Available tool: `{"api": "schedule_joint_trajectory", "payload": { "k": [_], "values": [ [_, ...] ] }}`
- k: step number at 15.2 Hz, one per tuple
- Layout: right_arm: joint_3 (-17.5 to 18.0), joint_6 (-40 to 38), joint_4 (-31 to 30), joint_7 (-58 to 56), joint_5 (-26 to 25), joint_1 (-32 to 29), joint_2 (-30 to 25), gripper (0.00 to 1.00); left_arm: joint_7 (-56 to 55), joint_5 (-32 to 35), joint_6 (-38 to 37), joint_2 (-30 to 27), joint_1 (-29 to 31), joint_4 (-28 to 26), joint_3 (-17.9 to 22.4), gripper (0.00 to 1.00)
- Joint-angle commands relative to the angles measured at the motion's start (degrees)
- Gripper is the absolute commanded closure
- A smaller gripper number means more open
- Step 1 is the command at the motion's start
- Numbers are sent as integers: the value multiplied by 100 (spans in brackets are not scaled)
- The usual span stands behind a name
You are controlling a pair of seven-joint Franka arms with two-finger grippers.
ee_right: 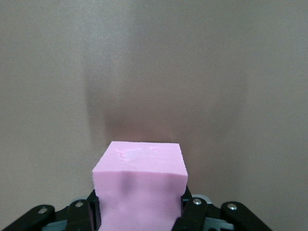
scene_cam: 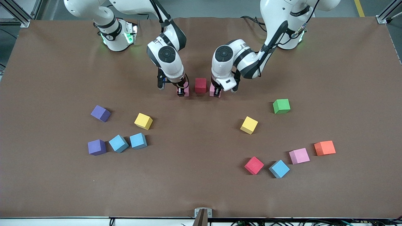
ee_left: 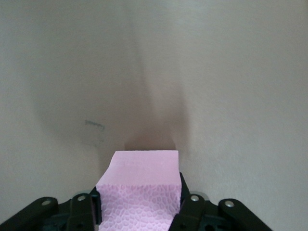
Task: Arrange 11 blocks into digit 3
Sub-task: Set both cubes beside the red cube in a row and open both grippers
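1. While both arms reach down toward the middle of the table (scene_cam: 47,78), the right gripper (scene_cam: 182,91) is clenched on a pink block (scene_cam: 186,90), which sits between its fingers (ee_right: 82,211) in the right wrist view (ee_right: 139,185).
2. The left gripper (scene_cam: 217,92) likewise grips a second pink block (scene_cam: 213,91), held between its fingers (ee_left: 192,211) and seen close up in the left wrist view (ee_left: 139,192).
3. Between the two held blocks stands a red block (scene_cam: 200,85) on the table, just beside each with a narrow gap; the three form a short row.
4. Both arms are bent at the elbow, with their wrists pointing downward and their grippers low at the table surface.
5. Nearer the front camera, toward the right arm's end, lie a purple block (scene_cam: 100,113), a yellow block (scene_cam: 143,121), another purple block (scene_cam: 96,147) and two light blue blocks (scene_cam: 118,143) (scene_cam: 138,141), these last two nearly touching.
6. Toward the left arm's end lie a green block (scene_cam: 281,106), a second yellow block (scene_cam: 249,125), a second red block (scene_cam: 254,165), a third light blue block (scene_cam: 279,169), a third pink block (scene_cam: 299,156) and an orange block (scene_cam: 324,147).
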Motion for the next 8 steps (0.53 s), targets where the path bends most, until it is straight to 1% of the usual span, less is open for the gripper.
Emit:
{"api": "schedule_joint_trajectory", "payload": {
  "k": [1,3,5,8],
  "values": [
    [-8,118,-264,163,107,138,-190,67,-654,-103,-42,19,-21,34,-13,94],
    [-8,258,-264,224,107,208,-137,67,-1094,-102,-42,19,-73,17,-39,93],
    [-17,329,-256,303,107,296,-76,67,-1568,-103,-42,28,-275,16,-57,94],
    [-17,329,-203,479,107,340,-32,67,-1799,-103,-42,28,-346,25,-57,94]
  ]
}}
